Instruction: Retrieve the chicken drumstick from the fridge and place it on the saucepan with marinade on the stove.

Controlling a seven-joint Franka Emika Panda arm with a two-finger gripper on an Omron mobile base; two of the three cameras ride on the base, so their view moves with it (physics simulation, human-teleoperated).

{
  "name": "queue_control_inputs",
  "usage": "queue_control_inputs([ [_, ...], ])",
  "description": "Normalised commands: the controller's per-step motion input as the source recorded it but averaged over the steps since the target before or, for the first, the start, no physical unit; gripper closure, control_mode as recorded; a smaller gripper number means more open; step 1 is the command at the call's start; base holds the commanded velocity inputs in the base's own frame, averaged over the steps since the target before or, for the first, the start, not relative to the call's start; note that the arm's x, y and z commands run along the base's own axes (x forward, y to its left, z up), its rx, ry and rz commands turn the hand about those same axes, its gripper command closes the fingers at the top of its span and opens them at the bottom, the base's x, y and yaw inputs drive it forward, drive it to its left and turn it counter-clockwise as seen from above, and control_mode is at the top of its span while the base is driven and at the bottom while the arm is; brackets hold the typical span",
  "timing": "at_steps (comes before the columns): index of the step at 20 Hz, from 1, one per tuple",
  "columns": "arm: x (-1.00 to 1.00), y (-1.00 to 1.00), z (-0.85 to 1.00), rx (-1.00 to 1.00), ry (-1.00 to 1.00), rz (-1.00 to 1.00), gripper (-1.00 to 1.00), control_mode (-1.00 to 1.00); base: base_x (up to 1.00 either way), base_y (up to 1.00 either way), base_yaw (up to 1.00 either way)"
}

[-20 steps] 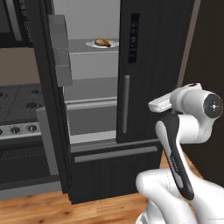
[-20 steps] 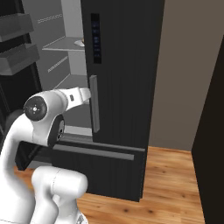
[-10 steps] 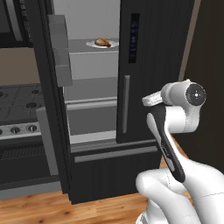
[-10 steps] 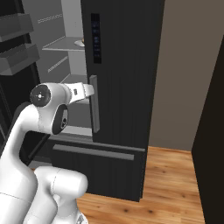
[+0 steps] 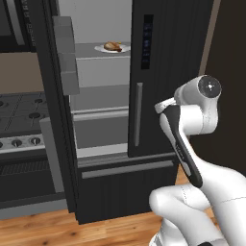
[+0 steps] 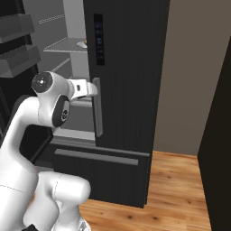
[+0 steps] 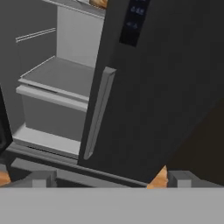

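Since a second ago the arm's wrist has risen and swung in toward the fridge (image 5: 163, 57), so the hand now sits level with the grey handle (image 6: 97, 108) of the shut right door; nothing else has shifted.

On the upper shelf (image 5: 91, 50) behind the open left door (image 5: 60, 96), the drumstick (image 5: 113, 46) lies on a white plate (image 5: 124, 48), well above and to the left of the hand. In the hand view only an orange sliver of the drumstick (image 7: 99, 2) peeks in at the top edge, with the handle running down the middle of the frame. The gripper (image 7: 111, 179) is spread wide and empty, its tips pointed at the closed door rather than at the shelf.

This looks like the reach stage of the retrieval: the fridge is already open on the side that matters, and the grasp has not begun. Next, the hand likely needs to lift and swing left past the door edge, into the opening, then come down over the meat without nudging the plate. At the left of the left base view is the stove (image 5: 19, 115); the saucepan cannot be made out.
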Motion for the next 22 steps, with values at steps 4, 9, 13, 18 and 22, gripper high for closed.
queue_control_inputs([
  [4, 0.17, 0.01, -0.13, 0.0, 0.15, -0.03, -1.0, -1.0, 0.0, 0.0, 0.0],
  [9, 0.01, 0.09, -0.4, 0.0, 0.02, -0.05, -1.0, -1.0, 0.0, 0.0, 0.0],
  [13, 0.0, 0.07, -0.49, 0.0, 0.0, -0.08, -1.0, -1.0, 0.0, 0.0, 0.0],
  [18, 0.0, 0.01, -0.32, 0.0, -0.03, -0.09, -1.0, -1.0, 0.0, 0.0, 0.0],
  [22, 0.16, 0.0, -0.19, 0.02, -0.04, -0.13, -1.0, -1.0, 0.0, 0.0, 0.0],
])
